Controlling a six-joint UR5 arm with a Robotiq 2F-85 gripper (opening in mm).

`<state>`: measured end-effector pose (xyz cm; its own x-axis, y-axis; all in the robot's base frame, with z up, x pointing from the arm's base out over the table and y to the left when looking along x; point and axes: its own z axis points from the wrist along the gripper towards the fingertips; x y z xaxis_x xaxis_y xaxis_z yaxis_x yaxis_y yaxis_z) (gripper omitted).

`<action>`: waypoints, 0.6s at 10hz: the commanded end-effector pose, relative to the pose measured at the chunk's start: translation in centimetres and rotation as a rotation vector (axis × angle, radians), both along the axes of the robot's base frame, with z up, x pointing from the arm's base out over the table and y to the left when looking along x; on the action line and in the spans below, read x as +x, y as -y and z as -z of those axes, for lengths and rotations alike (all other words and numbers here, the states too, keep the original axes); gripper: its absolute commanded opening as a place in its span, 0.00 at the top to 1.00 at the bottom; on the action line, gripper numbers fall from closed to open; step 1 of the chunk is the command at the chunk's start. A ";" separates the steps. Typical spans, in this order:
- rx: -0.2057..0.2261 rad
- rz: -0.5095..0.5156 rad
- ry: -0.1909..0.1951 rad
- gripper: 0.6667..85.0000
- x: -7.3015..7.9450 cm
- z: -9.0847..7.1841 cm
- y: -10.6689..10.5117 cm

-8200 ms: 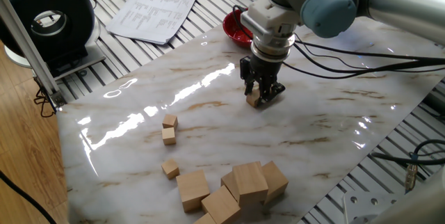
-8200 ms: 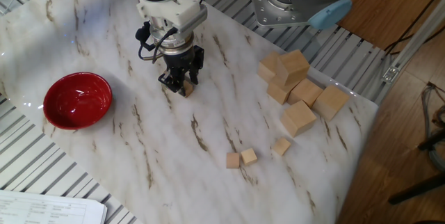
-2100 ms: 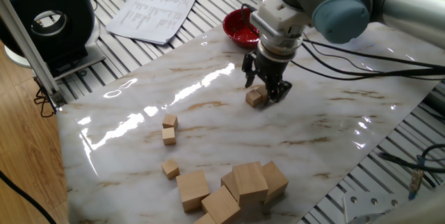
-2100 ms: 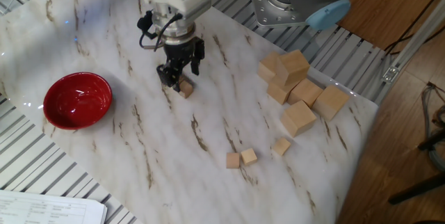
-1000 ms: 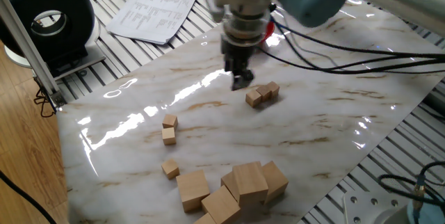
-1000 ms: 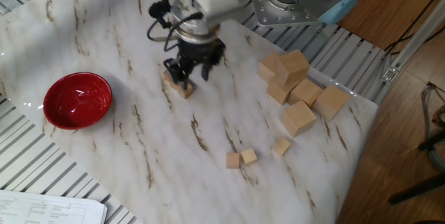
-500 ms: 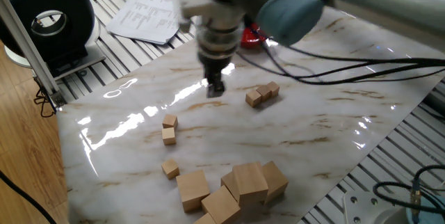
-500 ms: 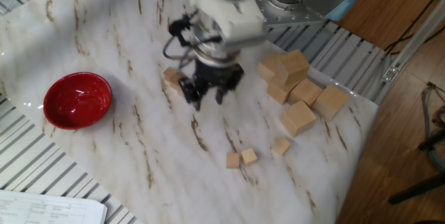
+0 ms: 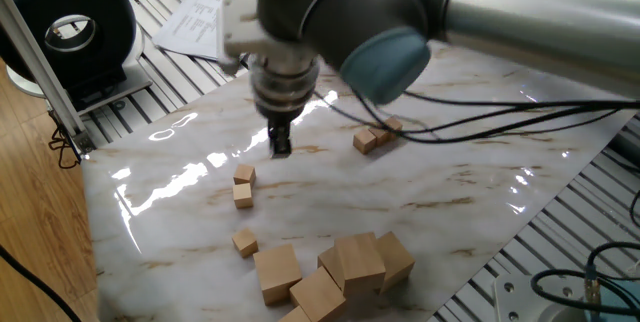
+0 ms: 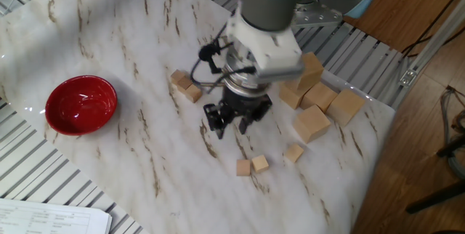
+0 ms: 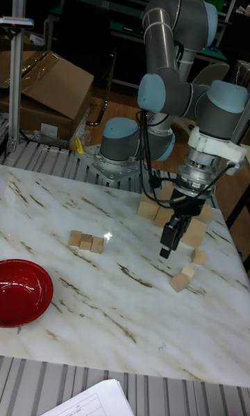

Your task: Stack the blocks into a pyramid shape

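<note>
Three small wooden blocks stand in a touching row; the same row shows beside the red bowl and partly behind cables. Two more small blocks sit close together, and a single one lies apart. My gripper hovers open and empty above the table, between the row and the pair, near the pair. In the tall fixed view the gripper hangs above the loose blocks.
A pile of much larger wooden cubes lies near the table edge beyond the loose blocks. A red bowl sits at the far side. Papers and a black round device lie off the marble.
The gripper has left the row of blocks and travelled, empty, across the table toward the pair of loose small blocks. The blocks have not moved.
</note>
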<state>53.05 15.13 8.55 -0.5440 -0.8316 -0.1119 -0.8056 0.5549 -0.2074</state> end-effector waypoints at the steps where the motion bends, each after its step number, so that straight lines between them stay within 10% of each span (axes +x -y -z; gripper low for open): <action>1: 0.023 0.031 0.028 0.43 0.5 0.6 -1.6; 6: -0.058 -0.151 -0.046 0.47 -1.2 1.0 -0.6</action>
